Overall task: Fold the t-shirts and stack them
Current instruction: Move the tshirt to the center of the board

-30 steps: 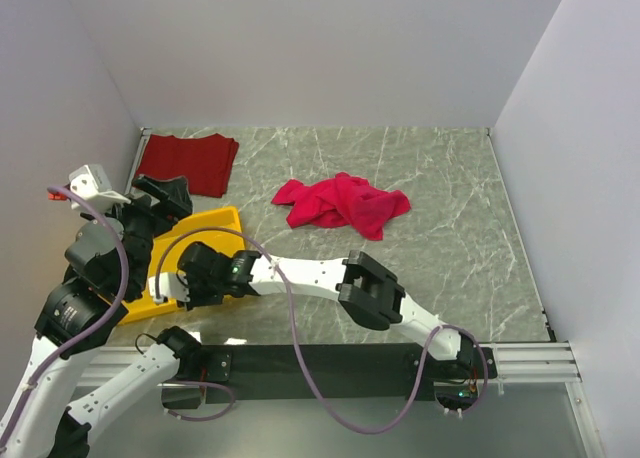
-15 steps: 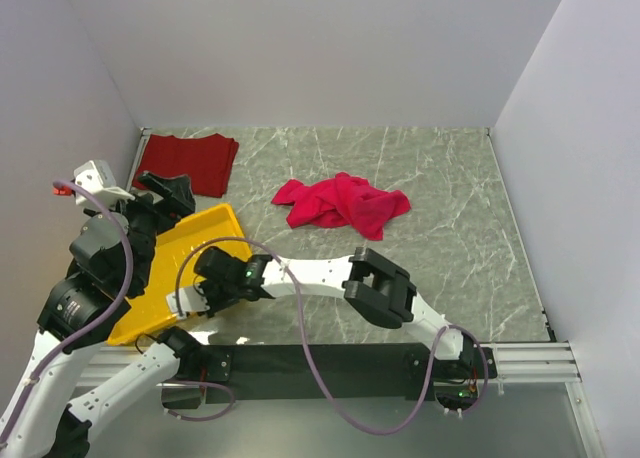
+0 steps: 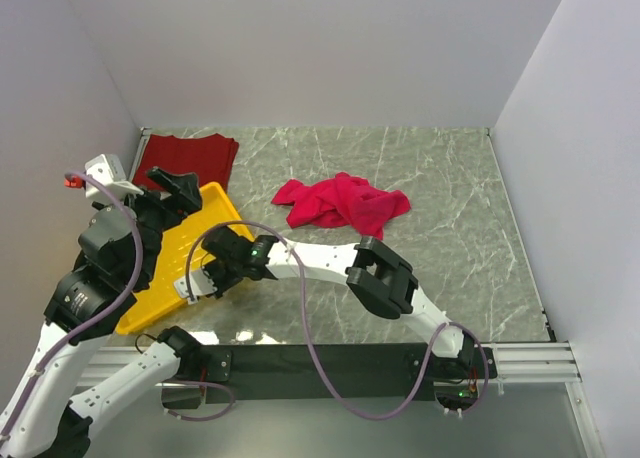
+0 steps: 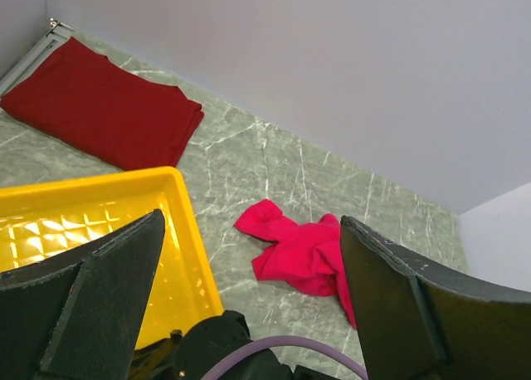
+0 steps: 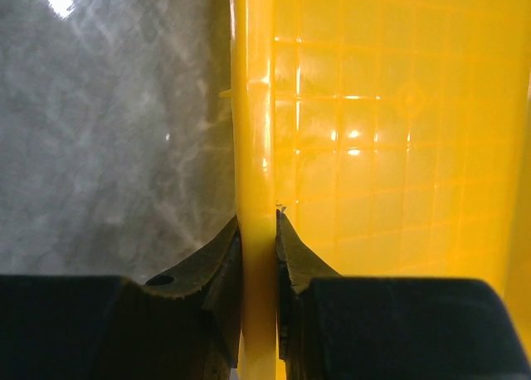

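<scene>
A crumpled crimson-pink t-shirt [image 3: 340, 203] [image 4: 303, 251] lies on the marble table near the middle. The darker red t-shirt [image 3: 190, 161] [image 4: 99, 106] lies flat and folded in the back left corner. My right gripper [image 3: 197, 278] [image 5: 258, 222] is shut on the rim of a yellow plastic tray [image 3: 195, 233] [image 5: 257, 148], one finger on each side of the edge. My left gripper [image 3: 175, 190] [image 4: 250, 222] hovers open above the tray's [image 4: 187, 231] far end and holds nothing.
Grey walls close in the table at the back and on both sides. The tray sits at the front left, tilted, between the two arms. The right arm stretches across the front of the table. A purple cable [image 3: 300, 308] loops over it.
The right gripper has carried the tray's rim to the right and away from the bases, so the tray has swung further onto the table. The left arm has shifted slightly back.
</scene>
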Action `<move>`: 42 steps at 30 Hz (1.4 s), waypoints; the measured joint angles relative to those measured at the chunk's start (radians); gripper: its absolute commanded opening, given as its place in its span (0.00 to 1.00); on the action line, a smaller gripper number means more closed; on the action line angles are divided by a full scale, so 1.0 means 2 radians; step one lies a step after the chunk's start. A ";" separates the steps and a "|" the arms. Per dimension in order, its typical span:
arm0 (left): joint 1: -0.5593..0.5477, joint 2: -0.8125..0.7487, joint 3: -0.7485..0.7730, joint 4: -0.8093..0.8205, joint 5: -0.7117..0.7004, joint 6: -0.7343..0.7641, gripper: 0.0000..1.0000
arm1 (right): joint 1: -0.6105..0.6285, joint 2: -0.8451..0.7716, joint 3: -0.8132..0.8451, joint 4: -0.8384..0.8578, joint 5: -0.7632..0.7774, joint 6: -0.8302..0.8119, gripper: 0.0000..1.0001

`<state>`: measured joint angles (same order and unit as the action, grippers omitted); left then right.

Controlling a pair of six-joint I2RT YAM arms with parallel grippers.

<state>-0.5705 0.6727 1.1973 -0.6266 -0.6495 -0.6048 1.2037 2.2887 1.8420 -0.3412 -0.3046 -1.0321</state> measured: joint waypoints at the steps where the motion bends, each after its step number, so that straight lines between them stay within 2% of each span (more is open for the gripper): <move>1: 0.000 0.000 0.000 0.000 0.001 0.000 0.91 | 0.000 0.005 0.011 -0.003 -0.001 -0.006 0.00; 14: 0.000 -0.007 0.000 -0.001 0.001 -0.006 0.91 | -0.018 0.039 0.060 -0.030 -0.055 -0.106 0.00; 21: 0.000 -0.007 0.000 -0.001 0.001 -0.006 0.91 | -0.027 0.047 0.076 -0.028 -0.052 -0.088 0.00; 25: 0.000 -0.008 0.000 0.000 0.001 -0.006 0.91 | -0.035 0.019 0.014 0.024 -0.029 -0.059 0.00; 30: 0.000 -0.014 -0.008 0.010 0.001 -0.006 0.91 | -0.062 -0.026 -0.042 0.028 -0.006 -0.015 0.00; 42: 0.000 -0.019 -0.026 0.048 0.001 -0.006 0.91 | -0.161 -0.181 -0.060 0.008 0.056 0.043 0.00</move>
<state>-0.5705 0.6342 1.1454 -0.5308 -0.6472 -0.6178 0.8810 1.9266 1.7229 -0.3244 -0.1917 -0.9455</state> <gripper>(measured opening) 0.908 0.226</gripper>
